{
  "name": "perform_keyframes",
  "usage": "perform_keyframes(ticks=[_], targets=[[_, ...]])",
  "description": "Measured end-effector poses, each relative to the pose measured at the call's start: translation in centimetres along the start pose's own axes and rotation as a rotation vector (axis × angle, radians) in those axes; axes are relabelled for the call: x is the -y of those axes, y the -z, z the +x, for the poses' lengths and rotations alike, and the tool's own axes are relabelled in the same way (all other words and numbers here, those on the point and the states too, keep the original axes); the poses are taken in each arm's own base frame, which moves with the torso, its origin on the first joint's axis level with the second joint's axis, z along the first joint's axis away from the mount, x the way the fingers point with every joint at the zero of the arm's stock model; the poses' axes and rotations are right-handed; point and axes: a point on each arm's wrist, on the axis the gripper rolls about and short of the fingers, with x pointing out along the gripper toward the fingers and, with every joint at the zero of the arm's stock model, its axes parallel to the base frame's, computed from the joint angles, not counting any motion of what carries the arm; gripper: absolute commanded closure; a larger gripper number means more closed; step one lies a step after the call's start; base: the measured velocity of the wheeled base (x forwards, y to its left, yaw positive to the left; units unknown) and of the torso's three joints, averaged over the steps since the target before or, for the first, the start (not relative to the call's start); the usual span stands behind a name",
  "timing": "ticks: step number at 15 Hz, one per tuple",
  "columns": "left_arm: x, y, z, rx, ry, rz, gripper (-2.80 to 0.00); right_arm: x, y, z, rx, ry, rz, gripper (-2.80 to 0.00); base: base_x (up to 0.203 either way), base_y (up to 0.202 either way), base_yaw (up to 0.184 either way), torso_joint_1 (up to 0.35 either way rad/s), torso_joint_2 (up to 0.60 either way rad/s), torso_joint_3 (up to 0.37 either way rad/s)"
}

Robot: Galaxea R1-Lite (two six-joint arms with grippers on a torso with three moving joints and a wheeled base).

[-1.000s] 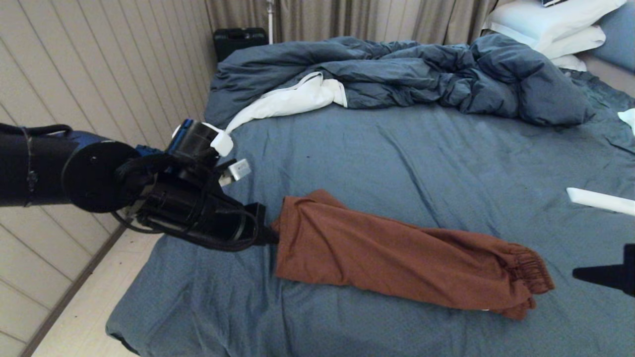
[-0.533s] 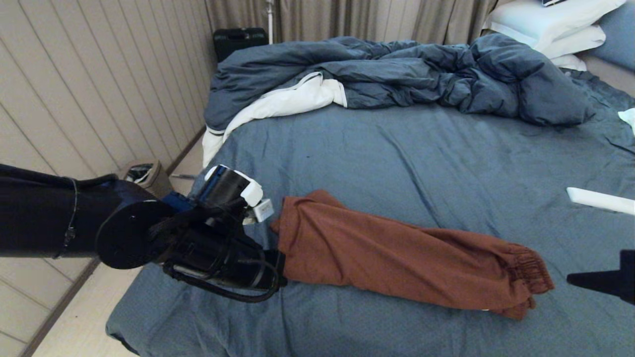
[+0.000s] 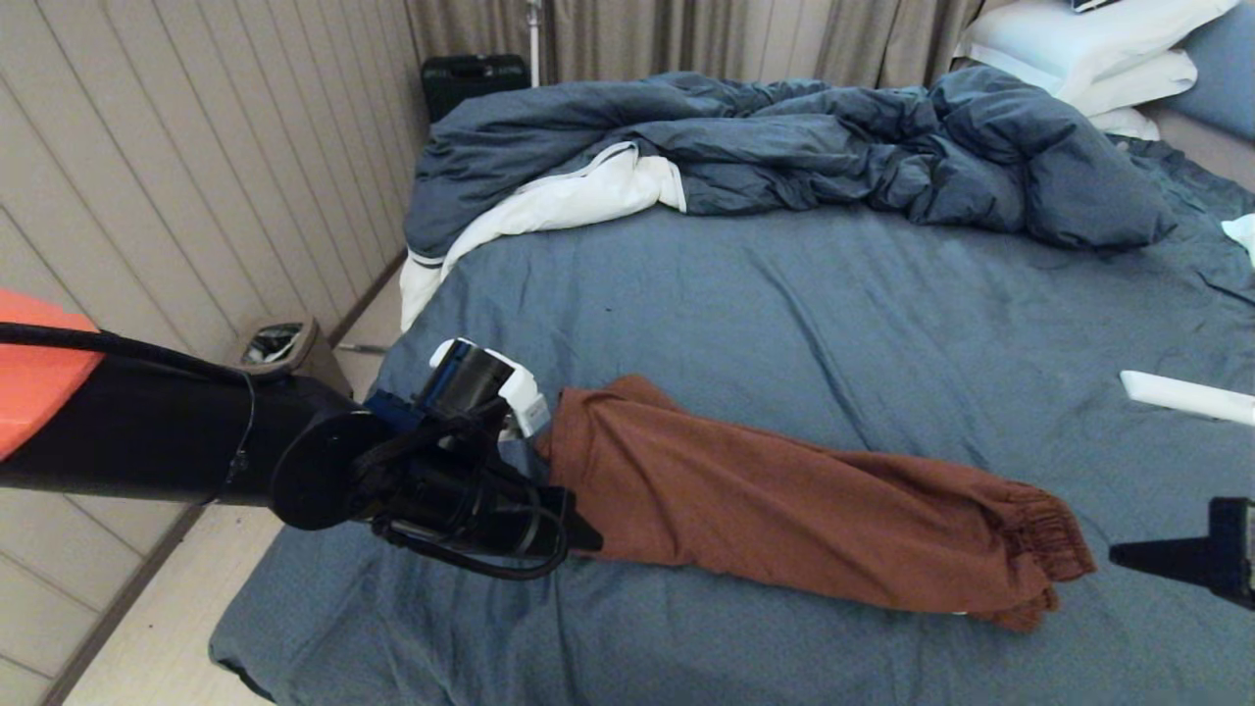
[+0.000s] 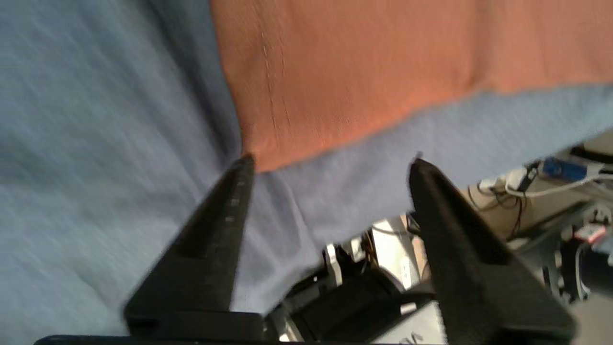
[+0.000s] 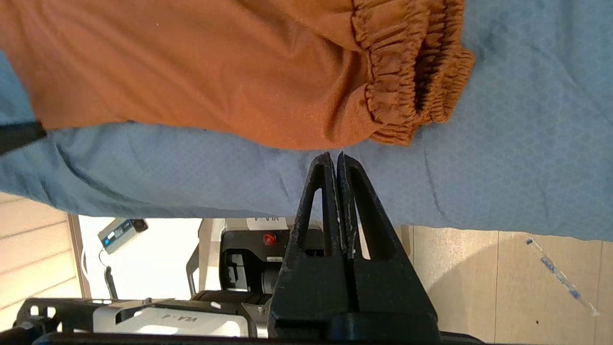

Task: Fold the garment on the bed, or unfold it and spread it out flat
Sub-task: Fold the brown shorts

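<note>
The rust-brown garment [image 3: 784, 510] lies folded into a long strip across the near part of the bed [image 3: 784, 294], with its gathered waistband [image 3: 1044, 534] at the right end. My left gripper [image 3: 578, 537] is low at the strip's near-left corner. In the left wrist view this gripper [image 4: 331, 163] is open, one fingertip touching the corner of the garment [image 4: 335, 72] and only sheet between the fingers. My right gripper [image 3: 1118, 557] hovers just right of the waistband. It [image 5: 336, 155] is shut and empty, a little short of the garment [image 5: 215, 72]. The drawstring is hidden; a small white patch shows at the lower edge near the right end.
A rumpled blue duvet [image 3: 784, 147] with white lining fills the far side, with white pillows [image 3: 1088, 49] at the back right. A flat white object [image 3: 1186, 395] lies on the sheet at right. The bed's near edge is close below the garment; a bin [image 3: 279, 343] stands by the left wall.
My left arm has dropped and swung in toward the garment's near-left corner. The right gripper has crept slightly toward the waistband. The garment has not moved.
</note>
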Motion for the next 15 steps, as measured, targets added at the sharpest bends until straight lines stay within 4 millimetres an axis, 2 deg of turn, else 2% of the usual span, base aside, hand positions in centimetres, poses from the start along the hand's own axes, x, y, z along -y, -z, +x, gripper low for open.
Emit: perform_keyframes(ticks=[4, 8, 9, 15], targets=[[-1.7, -1.6, -0.4, 0.046, -0.017, -0.020, -2.80, 0.0, -0.1, 0.2, 0.000, -0.003, 0.000, 0.00, 0.000, 0.000, 0.000, 0.000, 0.00, 0.000], [-2.1, -2.0, 0.1, 0.043, -0.020, -0.029, -2.80, 0.2, -0.3, 0.7, -0.019, 0.001, 0.007, 0.00, 0.000, 0.000, 0.000, 0.000, 0.00, 0.000], [-2.2, -2.0, 0.4, 0.034, -0.017, -0.031, 0.00, 0.3, -0.3, 0.8, -0.023, 0.001, 0.008, 0.00, 0.000, 0.000, 0.000, 0.000, 0.00, 0.000], [-2.2, -2.0, 1.6, 0.000, 0.051, -0.028, 0.00, 0.7, -0.6, 1.9, -0.015, 0.002, 0.010, 0.00, 0.000, 0.000, 0.000, 0.000, 0.00, 0.000]])
